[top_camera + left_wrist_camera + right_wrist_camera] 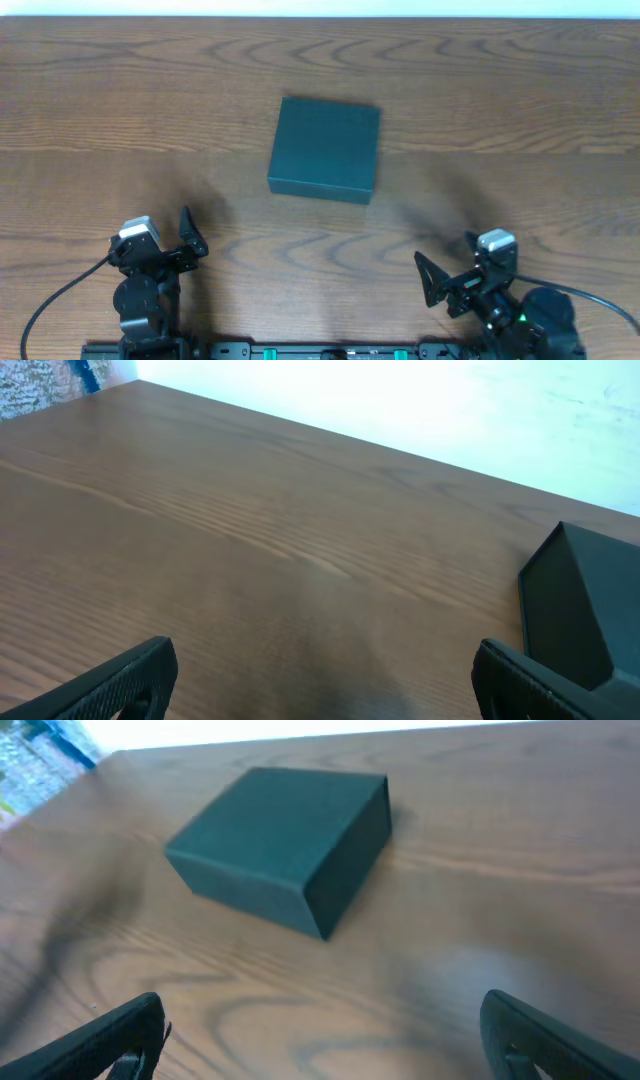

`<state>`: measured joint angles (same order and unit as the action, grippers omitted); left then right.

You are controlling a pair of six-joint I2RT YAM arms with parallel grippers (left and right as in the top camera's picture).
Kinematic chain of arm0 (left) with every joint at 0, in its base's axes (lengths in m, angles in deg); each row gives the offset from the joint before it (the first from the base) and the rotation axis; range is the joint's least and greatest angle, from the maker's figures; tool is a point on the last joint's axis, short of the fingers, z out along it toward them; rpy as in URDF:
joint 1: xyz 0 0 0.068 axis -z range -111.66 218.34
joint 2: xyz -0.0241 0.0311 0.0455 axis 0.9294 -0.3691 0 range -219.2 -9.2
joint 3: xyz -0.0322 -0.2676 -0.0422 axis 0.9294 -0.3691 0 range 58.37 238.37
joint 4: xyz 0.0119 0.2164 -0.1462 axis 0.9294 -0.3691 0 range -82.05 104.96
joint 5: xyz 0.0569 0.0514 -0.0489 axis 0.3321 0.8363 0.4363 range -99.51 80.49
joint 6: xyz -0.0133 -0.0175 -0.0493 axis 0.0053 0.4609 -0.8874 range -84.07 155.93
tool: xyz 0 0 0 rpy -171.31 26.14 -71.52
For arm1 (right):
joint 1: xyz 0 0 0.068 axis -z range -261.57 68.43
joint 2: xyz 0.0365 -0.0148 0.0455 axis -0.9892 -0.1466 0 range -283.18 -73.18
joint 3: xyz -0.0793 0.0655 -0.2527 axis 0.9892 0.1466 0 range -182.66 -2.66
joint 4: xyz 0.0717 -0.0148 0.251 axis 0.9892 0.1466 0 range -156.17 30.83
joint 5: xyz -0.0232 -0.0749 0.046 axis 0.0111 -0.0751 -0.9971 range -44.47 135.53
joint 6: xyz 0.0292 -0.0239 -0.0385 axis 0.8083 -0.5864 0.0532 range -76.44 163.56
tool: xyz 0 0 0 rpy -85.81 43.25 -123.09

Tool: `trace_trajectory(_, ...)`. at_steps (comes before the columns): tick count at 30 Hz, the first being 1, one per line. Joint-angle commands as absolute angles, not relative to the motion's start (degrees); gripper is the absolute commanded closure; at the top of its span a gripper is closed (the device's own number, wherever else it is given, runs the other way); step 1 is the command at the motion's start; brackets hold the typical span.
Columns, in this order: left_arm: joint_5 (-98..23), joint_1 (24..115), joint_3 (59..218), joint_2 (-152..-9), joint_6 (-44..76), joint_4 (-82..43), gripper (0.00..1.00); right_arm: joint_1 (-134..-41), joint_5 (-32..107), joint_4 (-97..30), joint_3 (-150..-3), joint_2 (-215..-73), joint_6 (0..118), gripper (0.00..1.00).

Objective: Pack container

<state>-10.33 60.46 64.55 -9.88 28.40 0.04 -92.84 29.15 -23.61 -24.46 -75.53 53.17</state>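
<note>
Both arms' jaws stand wide and hold nothing. The left pincer [183, 243] is over the table [100, 100]. The box [325, 148] lies shut on the wood ahead of it and off to its right, with only a corner showing in its wrist view. From the right pincer [447, 262] the box sits ahead and slightly left, well apart.

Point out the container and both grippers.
container [325, 145]: overhead view, centre of its top face.
left gripper [325, 655]: left wrist view, midway between its fingertips.
right gripper [322, 1005]: right wrist view, midway between its fingertips.
</note>
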Motion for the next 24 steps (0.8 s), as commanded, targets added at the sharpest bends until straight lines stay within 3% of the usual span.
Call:
trace_trajectory(1, -9.11, 60.11, 62.97, -9.45, 28.18, -0.2, 0.05, -92.42, 30.75, -23.8, -20.96, -73.46, 51.62, 0.01)
trace_trajectory(12, -9.11, 60.11, 62.97, -9.45, 28.18, -0.2, 0.05, -92.47, 31.12, -26.14, -12.33, -73.48, 52.38, 0.01)
trace_trajectory(24, -9.11, 60.11, 62.97, -9.45, 28.18, -0.18, 0.05, -92.47, 31.18, -26.12, -12.18, -73.5, 53.34, 0.01)
